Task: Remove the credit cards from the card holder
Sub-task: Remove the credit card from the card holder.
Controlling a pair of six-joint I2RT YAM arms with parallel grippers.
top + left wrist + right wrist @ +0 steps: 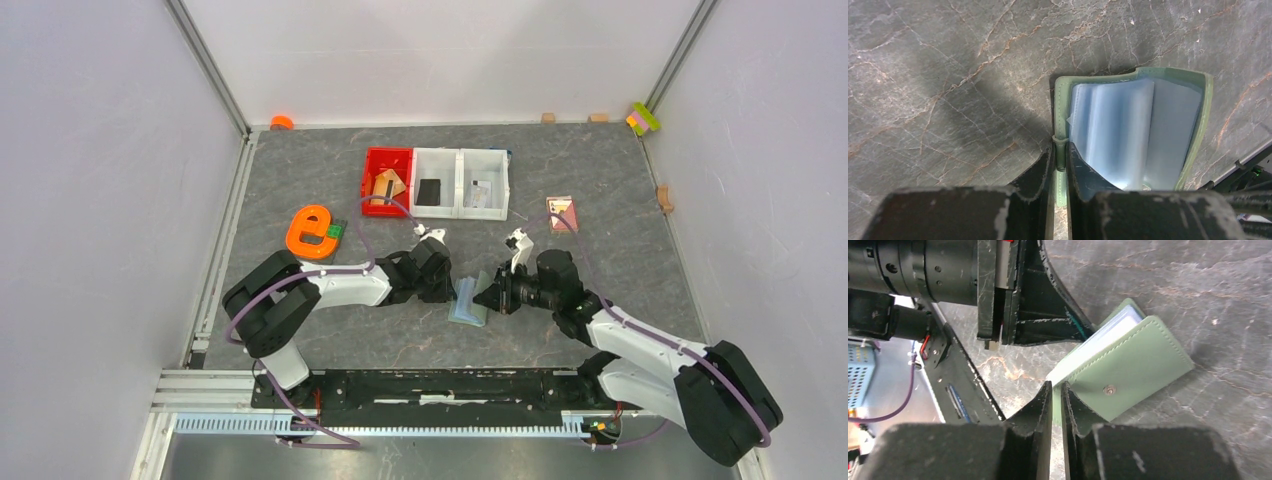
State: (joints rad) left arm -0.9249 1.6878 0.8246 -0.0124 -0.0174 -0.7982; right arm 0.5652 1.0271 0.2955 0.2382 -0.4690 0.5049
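Two sets of fingers are clamped on opposite edges of the small sage-green stitched folding card holder [468, 300], at the centre of the top view: the left gripper [1060, 161] and the right gripper [1057, 399]. Opening is judged in hand. Next, the covers must be spread; the credit cards cannot be told from the pale sleeves.

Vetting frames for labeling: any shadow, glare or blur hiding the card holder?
Top external: even light, card holder small but sharp. Left wrist: dark shadow on the table beside it, soft sheen on its clear pockets. Right wrist: holder sharp, near fingers slightly soft.
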